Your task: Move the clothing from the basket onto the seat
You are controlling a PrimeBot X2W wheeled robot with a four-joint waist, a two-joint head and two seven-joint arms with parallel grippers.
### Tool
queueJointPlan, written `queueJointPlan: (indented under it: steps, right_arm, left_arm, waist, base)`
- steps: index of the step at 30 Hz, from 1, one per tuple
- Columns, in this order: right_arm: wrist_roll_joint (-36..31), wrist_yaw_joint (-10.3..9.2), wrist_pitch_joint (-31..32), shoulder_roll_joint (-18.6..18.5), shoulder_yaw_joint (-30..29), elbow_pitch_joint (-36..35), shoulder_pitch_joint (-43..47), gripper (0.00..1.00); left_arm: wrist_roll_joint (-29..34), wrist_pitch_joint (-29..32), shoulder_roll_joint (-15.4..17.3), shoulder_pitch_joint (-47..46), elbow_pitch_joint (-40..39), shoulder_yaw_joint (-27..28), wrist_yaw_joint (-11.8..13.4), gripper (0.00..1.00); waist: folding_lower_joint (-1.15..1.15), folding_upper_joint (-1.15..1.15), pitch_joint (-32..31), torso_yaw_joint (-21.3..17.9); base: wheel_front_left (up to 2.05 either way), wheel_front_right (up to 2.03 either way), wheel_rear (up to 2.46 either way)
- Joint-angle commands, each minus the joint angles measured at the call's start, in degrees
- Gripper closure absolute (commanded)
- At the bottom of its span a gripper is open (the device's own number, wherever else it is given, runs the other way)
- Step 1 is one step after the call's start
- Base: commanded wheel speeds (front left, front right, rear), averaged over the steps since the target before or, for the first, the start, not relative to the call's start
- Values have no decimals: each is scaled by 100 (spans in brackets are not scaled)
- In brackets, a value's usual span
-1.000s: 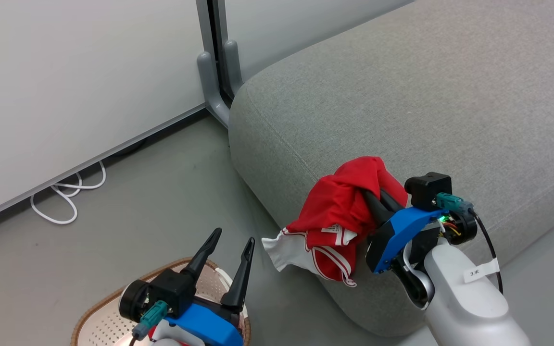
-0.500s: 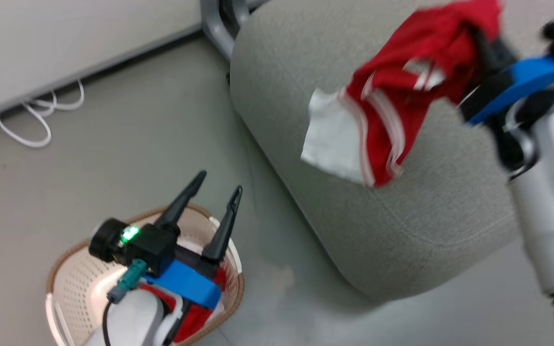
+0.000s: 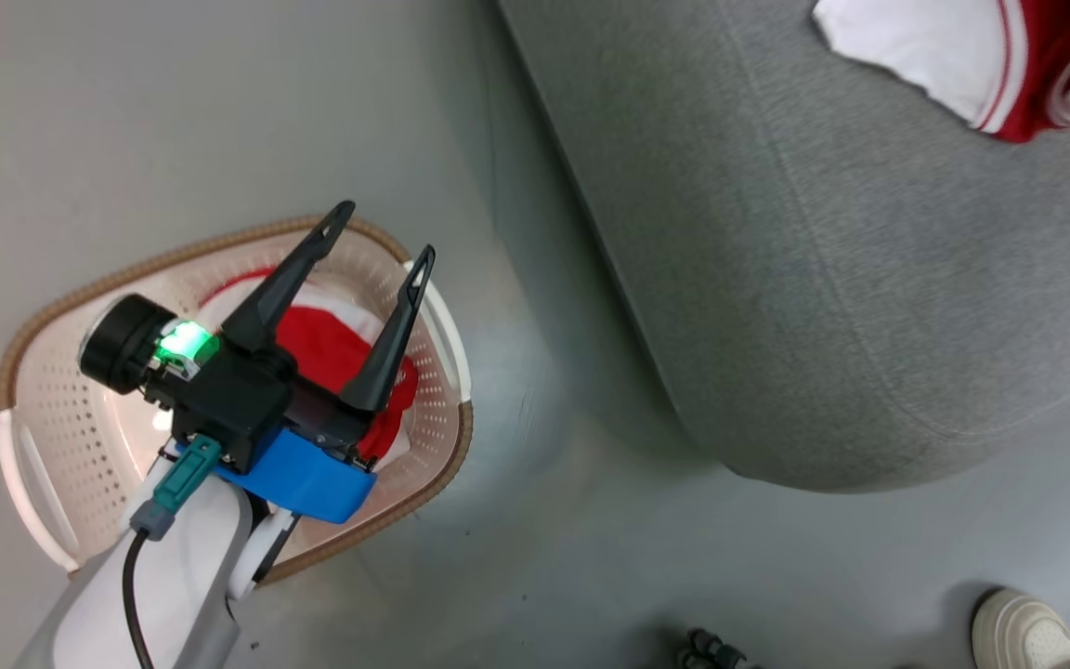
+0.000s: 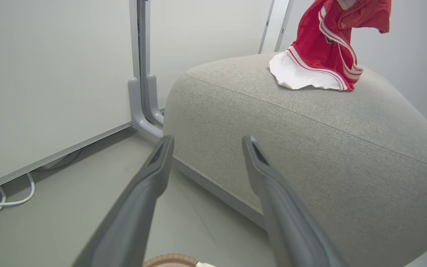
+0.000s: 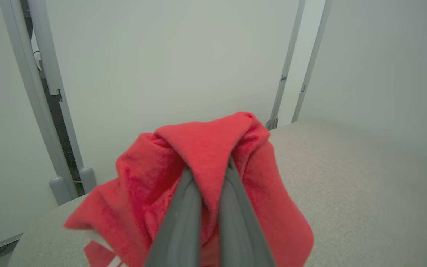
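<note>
Right gripper (image 5: 209, 167): jaws pinching the red garment (image 4: 324, 37), white hem touching the seat (image 4: 310, 129) in from its rounded edge. Lower until the bulk rests, then release. Left gripper (image 3: 384, 230): jaws spread, over the basket (image 3: 219, 243) holding more clothing (image 3: 331, 348).

A red, white-hemmed garment (image 5: 206, 148) hangs pinched in the right end effector (image 5: 209, 167), hem touching the grey seat (image 3: 823, 279); beneath the left end effector (image 3: 384, 229), the cream basket (image 3: 47, 400) holds more red clothing (image 3: 321, 348).
</note>
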Motion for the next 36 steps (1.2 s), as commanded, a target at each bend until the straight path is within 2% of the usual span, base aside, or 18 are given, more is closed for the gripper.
queueJointPlan:
  steps: [1, 10, 17, 19, 20, 29, 36]
  right_arm:
    - [-66, 2, -38, 3, -37, 91, -74, 100]
    - [-211, 1, -323, 264, -399, 1031, 51, 100]
    - [-318, 1, -402, 332, -477, 1335, -24, 100]
    - [-350, 1, -414, 328, -498, 1385, -44, 15]
    - [-369, 1, -418, 326, -503, 1403, -52, 0]
    - [-485, 1, -431, 368, -420, 1375, 68, 0]
    - [-530, 1, -430, 298, -313, 1038, 475, 0]
  left_arm:
    - [33, 30, 48, -113, -64, 4, 1, 0]
    - [95, 219, 252, -157, -463, 21, 64, 0]
    - [36, 255, 293, -79, -509, 19, 121, 0]
    - [17, 247, 279, -72, -500, 11, 138, 0]
    - [7, 243, 268, -74, -493, 5, 143, 0]
    - [-54, 138, 154, -93, -327, -37, 177, 0]
    - [-186, -27, -201, -51, 63, -52, 162, 0]
  waist:
    - [-1, 0, 406, 137]
    - [-1, 0, 766, 151]
    - [-1, 0, 734, 131]
    - [-1, 0, 702, 129]
    - [-1, 0, 687, 130]
    - [-1, 0, 492, 174]
    - [-1, 0, -16, 413]
  base:
    - [0, 0, 0]
    - [0, 0, 0]
    - [0, 0, 0]
    - [0, 0, 0]
    - [0, 0, 0]
    - [0, 0, 0]
    - [0, 0, 0]
